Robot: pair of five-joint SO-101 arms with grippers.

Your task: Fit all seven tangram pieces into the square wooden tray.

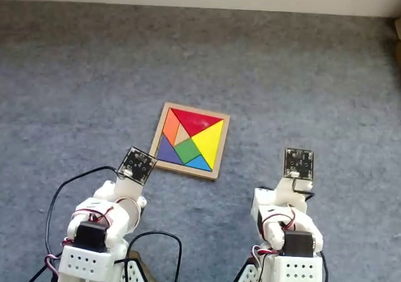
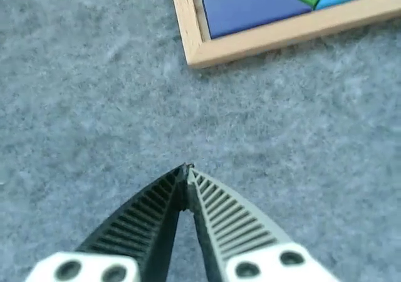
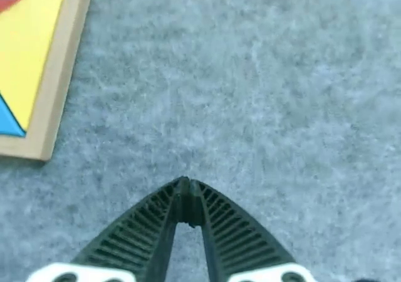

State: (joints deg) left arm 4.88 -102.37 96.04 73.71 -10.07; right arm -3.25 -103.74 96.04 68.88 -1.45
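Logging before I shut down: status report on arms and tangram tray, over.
Left gripper shut, empty; right gripper shut, empty. Seven tangram pieces seated in wooden tray. No obstruction seen.

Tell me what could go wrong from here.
The shut left gripper sits near a corner of the square wooden tray. Swinging that way might knock it and jolt the coloured pieces.
The small tan triangle at the centre may be bare tray floor, not a piece. I cannot tell, so the puzzle may be unfinished.
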